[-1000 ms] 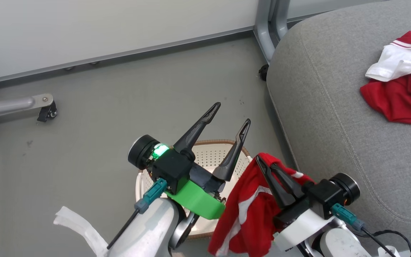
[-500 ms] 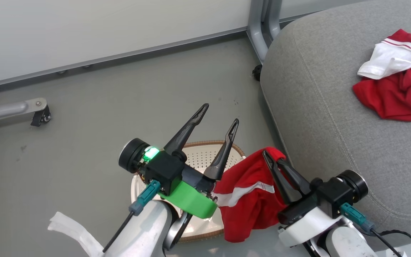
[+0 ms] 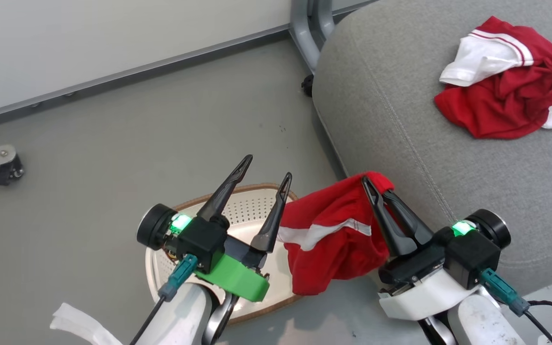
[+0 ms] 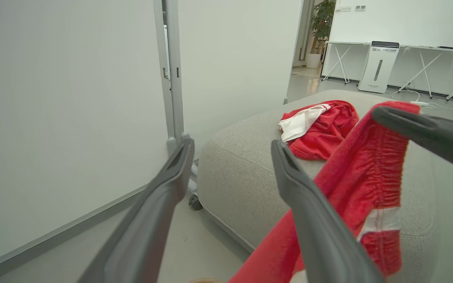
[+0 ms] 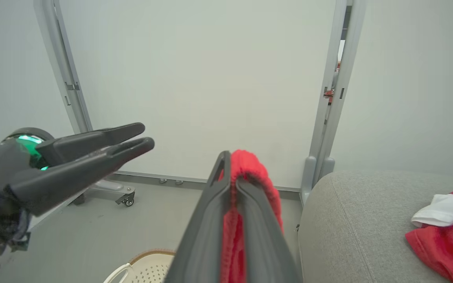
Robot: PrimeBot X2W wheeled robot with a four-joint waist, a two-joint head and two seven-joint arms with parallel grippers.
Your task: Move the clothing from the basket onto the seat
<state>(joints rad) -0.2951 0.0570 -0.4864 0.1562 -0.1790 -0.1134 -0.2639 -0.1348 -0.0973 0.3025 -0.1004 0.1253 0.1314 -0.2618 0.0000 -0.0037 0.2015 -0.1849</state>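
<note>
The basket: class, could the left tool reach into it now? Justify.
Probably yes: the open left tool hovers above the basket, and the red garment hangs beside it, gripped by the right tool.

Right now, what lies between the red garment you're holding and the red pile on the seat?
Nothing but bare seat fabric with its stitched seam, in the head view, between the held garment and the pile.

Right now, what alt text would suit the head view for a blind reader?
The right gripper holds a red garment up beside the grey seat, where another garment lies. The open left gripper hovers over the cream basket.
</note>
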